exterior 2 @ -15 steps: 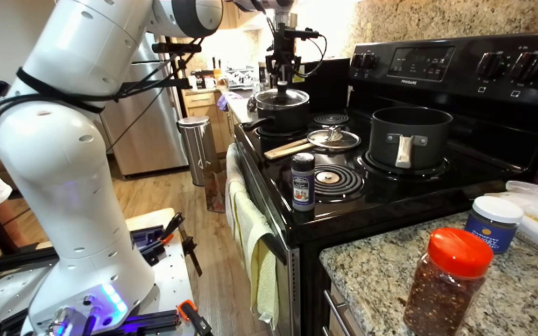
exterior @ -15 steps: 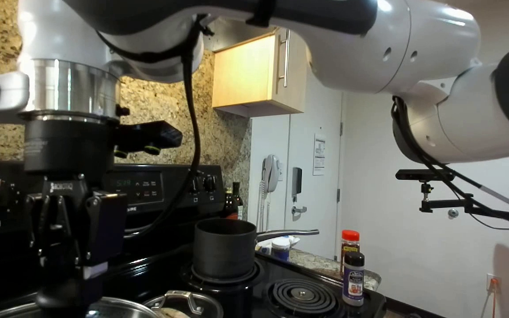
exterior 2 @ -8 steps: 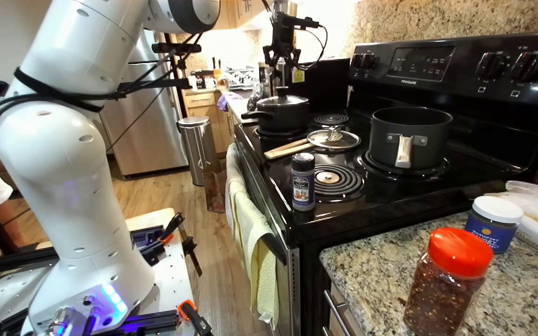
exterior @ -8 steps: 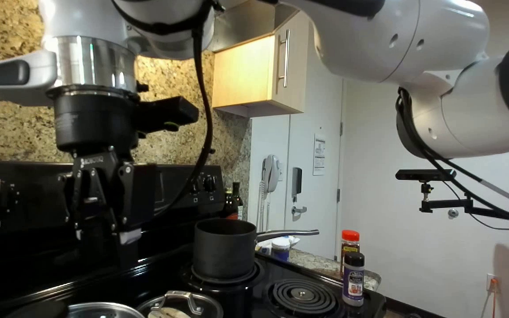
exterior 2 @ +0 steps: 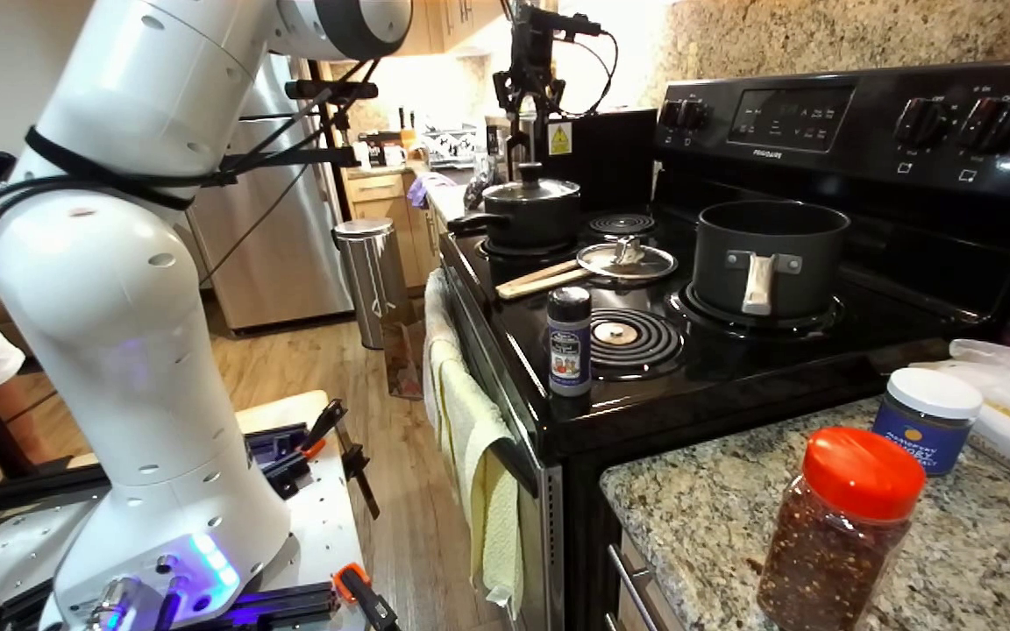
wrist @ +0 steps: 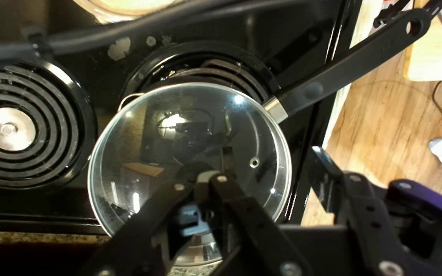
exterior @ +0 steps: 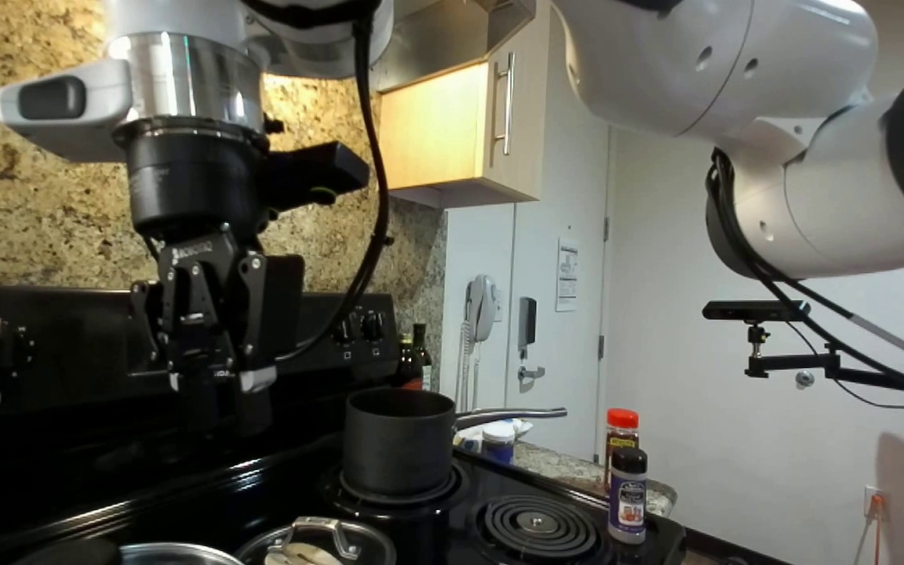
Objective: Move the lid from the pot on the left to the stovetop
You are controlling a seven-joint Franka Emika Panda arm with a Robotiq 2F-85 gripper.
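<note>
Atop the black pot (exterior 2: 549, 221), at ten o'clock on the stovetop (exterior 2: 733, 359) in an exterior view: glass lid (exterior 2: 551, 190), dark knob; pot interior obscured by reflections. Above, clear of the lid: gripper (exterior: 226, 412), empty, fingers parted. Just past three o'clock from the pot: dark saucepan (exterior 2: 772, 263), uncovered, bottom hidden. Half past four, on the worktop (exterior 2: 698, 517): red-capped jar (exterior 2: 842, 530), reddish flakes (exterior 2: 816, 570) inside.

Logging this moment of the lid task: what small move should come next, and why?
I'd probably lower the open tool around the black lid knob, checking alignment before closing. The knobbed glass lid rests on the black-handled saucepan, and an exterior view shows the tool above that knob, holding nothing. Exact centring can't be judged here.
</note>
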